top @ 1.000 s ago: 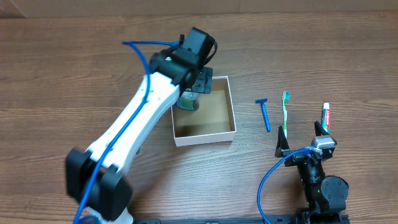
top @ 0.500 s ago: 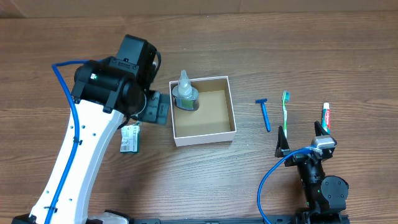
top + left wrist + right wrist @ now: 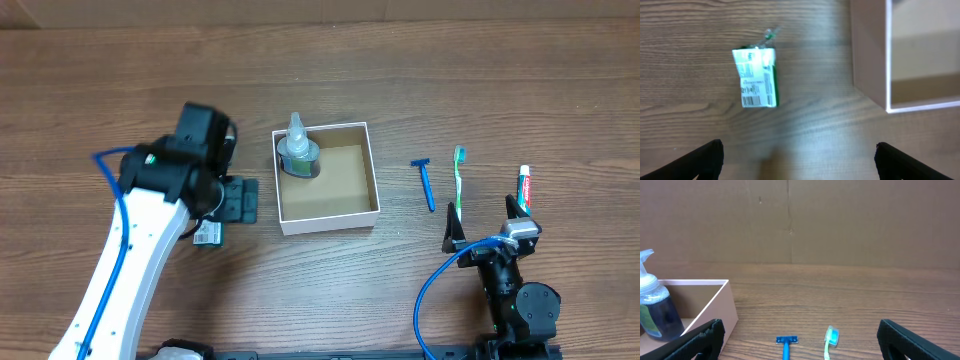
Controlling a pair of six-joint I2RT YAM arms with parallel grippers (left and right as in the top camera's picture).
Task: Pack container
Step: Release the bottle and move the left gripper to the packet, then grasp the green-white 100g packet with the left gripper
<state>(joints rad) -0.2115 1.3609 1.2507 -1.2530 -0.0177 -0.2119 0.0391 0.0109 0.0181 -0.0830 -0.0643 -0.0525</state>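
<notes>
The container [image 3: 374, 172], a white-walled square box with a brown inside, sits mid-table. A clear pump bottle [image 3: 297, 152] stands upright in its back left corner. My left gripper [image 3: 240, 200] is open and empty, just left of the box. The left wrist view shows its fingers [image 3: 799, 155] spread over bare wood, with a green and white packet [image 3: 755, 77] ahead and the box wall [image 3: 870, 55] to the right. The packet [image 3: 208, 234] is partly under the arm in the overhead view. My right gripper [image 3: 482, 222] is open and empty at the front right.
A blue razor [image 3: 426, 184], a green toothbrush [image 3: 459, 180] and a toothpaste tube [image 3: 524, 188] lie right of the box. The right wrist view shows the razor [image 3: 786, 342], the toothbrush [image 3: 830, 337], the box [image 3: 715, 310] and the bottle [image 3: 652, 310]. A cardboard wall stands behind.
My left arm has pulled back from over the box to its left, leaving the bottle standing inside. The packet has come into view. The right arm has not moved.
</notes>
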